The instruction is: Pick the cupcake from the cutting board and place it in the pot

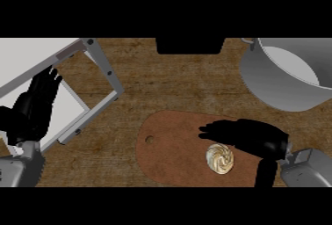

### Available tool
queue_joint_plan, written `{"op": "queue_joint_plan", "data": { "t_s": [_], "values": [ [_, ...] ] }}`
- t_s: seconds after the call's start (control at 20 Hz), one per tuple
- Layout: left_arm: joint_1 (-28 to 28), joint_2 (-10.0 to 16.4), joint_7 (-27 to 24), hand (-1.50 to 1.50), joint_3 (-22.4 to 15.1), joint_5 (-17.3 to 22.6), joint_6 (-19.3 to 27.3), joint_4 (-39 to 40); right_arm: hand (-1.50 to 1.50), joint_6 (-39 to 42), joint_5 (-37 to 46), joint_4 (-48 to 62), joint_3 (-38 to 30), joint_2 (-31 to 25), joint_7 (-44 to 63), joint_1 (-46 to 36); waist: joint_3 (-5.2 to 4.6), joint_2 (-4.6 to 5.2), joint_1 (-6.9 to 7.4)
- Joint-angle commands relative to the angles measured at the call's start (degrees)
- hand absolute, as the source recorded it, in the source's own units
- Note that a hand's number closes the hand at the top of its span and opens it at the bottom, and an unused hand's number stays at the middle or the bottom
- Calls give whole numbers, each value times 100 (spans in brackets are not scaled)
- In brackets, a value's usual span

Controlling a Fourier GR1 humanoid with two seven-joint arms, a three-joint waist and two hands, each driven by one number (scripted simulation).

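Note:
A cupcake (220, 158) with cream swirled frosting sits on the brown cutting board (172, 151), toward the board's right side. My right hand (250, 136) hovers just above and to the right of the cupcake, fingers stretched left and relaxed, holding nothing. The grey metal pot (279, 83) stands at the upper right of the wooden counter, its inside showing nothing in it. My left hand (35, 105) rests open at the left edge, fingers pointing up.
A white and grey frame-like fixture (97, 66) lies across the upper left of the counter. A dark block (190, 45) sits at the top middle. Bare wood lies between the board and the pot.

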Motion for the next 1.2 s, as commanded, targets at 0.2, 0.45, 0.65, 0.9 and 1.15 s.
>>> {"op": "queue_joint_plan", "data": {
  "t_s": [0.2,0.45,0.65,0.9,1.15],
  "values": [
    [-471,-141,400,0,178,-150,-64,46,-150,-192,939,313,13,650,12,215,2,7,5],
    [130,-319,494,0,35,-392,-44,-591,-150,-430,1293,709,-176,588,-735,340,3,1,24],
    [-284,-323,-79,0,418,-297,-396,389,-150,-77,1546,867,-305,1197,-200,-101,0,9,10],
    [183,-411,94,0,357,-403,-491,-184,-150,-484,1997,1465,-402,1166,-776,93,1,5,22],
    [96,-307,451,0,465,-373,-472,-378,150,-863,2528,1421,188,1190,-1268,114,2,1,35]
  ]
}}
